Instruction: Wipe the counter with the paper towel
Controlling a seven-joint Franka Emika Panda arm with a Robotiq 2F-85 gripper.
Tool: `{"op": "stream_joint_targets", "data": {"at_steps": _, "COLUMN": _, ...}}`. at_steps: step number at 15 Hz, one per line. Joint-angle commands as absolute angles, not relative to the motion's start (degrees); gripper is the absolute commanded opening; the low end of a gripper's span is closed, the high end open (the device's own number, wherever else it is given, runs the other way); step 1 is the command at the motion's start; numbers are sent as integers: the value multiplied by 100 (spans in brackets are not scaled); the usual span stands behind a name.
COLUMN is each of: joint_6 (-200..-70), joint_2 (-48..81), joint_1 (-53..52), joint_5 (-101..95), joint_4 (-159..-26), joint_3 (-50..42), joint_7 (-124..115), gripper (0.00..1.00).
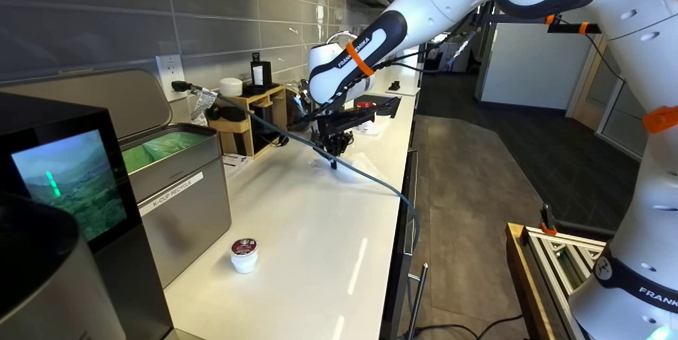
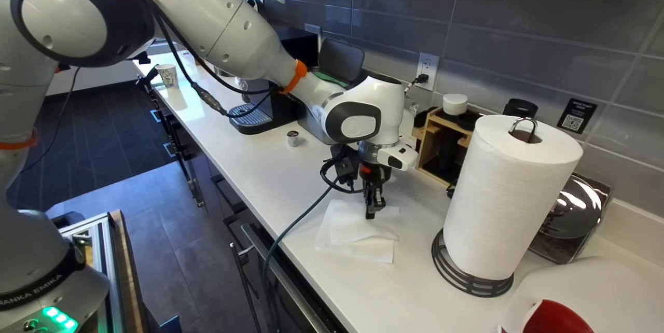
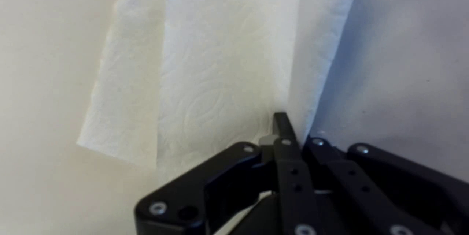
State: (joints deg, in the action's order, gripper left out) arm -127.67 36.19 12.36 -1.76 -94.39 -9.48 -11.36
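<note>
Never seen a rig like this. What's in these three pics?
It's a single white, jointed robot arm reaching over a long counter. At its end is a black gripper, which works like a simple two-fingered hand.

Two pictures come from cameras outside the robot, looking along the counter from opposite directions. The close-up is the wrist view, looking down past the fingers.

The gripper is shut on a paper towel: one edge is pinched, and much of the sheet lies on the counter. Also standing on the counter are an upright white roll, a small white cup with a dark red top, and a grey bin.
</note>
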Motion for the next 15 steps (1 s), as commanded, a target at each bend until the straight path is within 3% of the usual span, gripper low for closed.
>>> {"op": "stream_joint_targets", "data": {"at_steps": 1, "joint_6": -12777, "joint_2": 4469, "joint_1": 1183, "joint_5": 267, "joint_4": -8472, "joint_3": -813, "joint_7": -1463, "gripper": 0}}
{"op": "stream_joint_targets", "data": {"at_steps": 7, "joint_6": -12483, "joint_2": 4381, "joint_1": 1132, "joint_5": -30, "joint_4": -8244, "joint_3": -1034, "joint_7": -1391, "gripper": 0}}
{"op": "stream_joint_targets", "data": {"at_steps": 15, "joint_6": -13329, "joint_2": 3553, "joint_1": 1358, "joint_5": -462, "joint_4": -9380, "joint_3": -1658, "joint_7": -1065, "gripper": 0}}
